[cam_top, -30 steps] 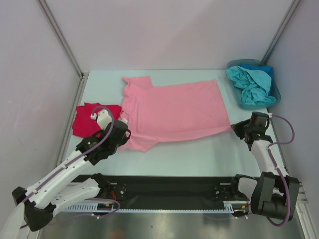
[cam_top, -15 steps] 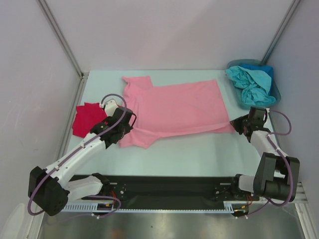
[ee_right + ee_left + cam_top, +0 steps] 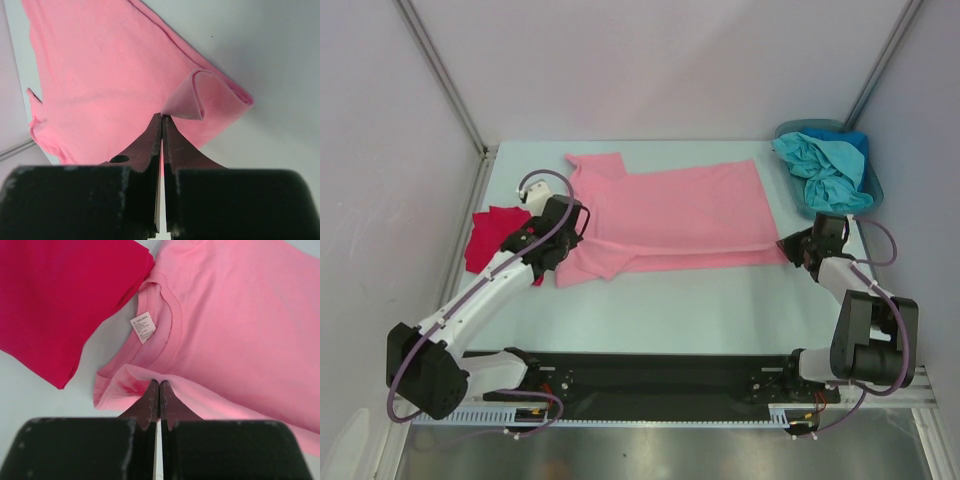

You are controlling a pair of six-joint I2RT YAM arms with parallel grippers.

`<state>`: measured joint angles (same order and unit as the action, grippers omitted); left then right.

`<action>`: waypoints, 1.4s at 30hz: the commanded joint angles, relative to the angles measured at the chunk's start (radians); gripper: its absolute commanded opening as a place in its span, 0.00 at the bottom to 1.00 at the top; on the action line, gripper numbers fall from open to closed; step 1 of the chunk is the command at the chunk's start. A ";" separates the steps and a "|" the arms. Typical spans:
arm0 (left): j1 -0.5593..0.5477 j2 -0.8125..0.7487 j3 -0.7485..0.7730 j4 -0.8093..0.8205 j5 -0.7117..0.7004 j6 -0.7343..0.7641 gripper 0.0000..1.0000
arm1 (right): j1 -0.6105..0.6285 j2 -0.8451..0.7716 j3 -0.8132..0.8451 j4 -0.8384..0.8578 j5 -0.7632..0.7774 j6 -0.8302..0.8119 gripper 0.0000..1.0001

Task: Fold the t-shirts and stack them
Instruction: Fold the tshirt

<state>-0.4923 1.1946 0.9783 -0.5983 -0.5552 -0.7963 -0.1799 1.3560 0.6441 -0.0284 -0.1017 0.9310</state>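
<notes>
Seen from above, a light pink cloth t-shirt (image 3: 680,205) lies spread across the middle of the pale green tabletop (image 3: 700,310), its near edge turned up in a narrow fold. A folded bright red cloth t-shirt (image 3: 488,236) sits by the left edge, and crumpled teal and blue t-shirts (image 3: 823,168) fill a blue plastic bin (image 3: 873,192) at the far right corner. The left gripper (image 3: 574,226) meets the pink shirt's near left end, the right gripper (image 3: 794,249) its near right corner. The left wrist view shows its jaws pressed together on a pinch of pink cloth beside the collar, near a white label (image 3: 143,327), with the red shirt just beside the collar. The right wrist view shows its jaws clamped on the pink shirt's curled-over corner.
</notes>
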 commanded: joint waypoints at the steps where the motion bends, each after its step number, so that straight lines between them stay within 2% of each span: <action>1: 0.044 0.011 0.042 0.029 -0.028 0.049 0.00 | 0.005 0.034 0.060 0.056 0.023 0.014 0.00; 12: 0.121 0.080 0.060 0.112 0.015 0.118 0.00 | 0.008 0.166 0.230 0.035 0.053 0.014 0.00; 23: 0.123 0.109 -0.009 0.153 0.061 0.111 0.00 | 0.031 0.192 0.201 0.070 0.073 0.019 0.00; 32: 0.124 0.141 -0.006 0.149 0.055 0.100 0.02 | 0.043 0.242 0.218 0.071 0.053 0.012 0.00; 34: 0.124 0.146 -0.006 0.150 0.052 0.100 0.09 | 0.045 0.244 0.213 0.074 0.054 0.011 0.03; 36: 0.124 0.157 -0.007 0.150 0.052 0.100 0.18 | 0.045 0.246 0.215 0.077 0.048 0.003 0.12; 37: 0.124 0.158 -0.006 0.150 0.046 0.100 0.36 | 0.045 0.247 0.218 0.076 0.045 0.002 0.21; 39: 0.124 0.163 -0.006 0.147 0.038 0.100 0.48 | 0.045 0.247 0.216 0.084 0.037 -0.009 0.27; 40: 0.124 0.168 -0.004 0.149 0.034 0.100 0.58 | 0.046 0.241 0.216 0.081 0.039 -0.006 0.45; 42: 0.124 0.171 0.000 0.143 0.020 0.098 0.65 | 0.048 0.229 0.210 0.085 0.049 -0.014 0.57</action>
<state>-0.3771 1.3602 0.9668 -0.4728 -0.4988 -0.6979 -0.1383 1.6028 0.8455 0.0242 -0.0643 0.9379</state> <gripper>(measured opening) 0.621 0.525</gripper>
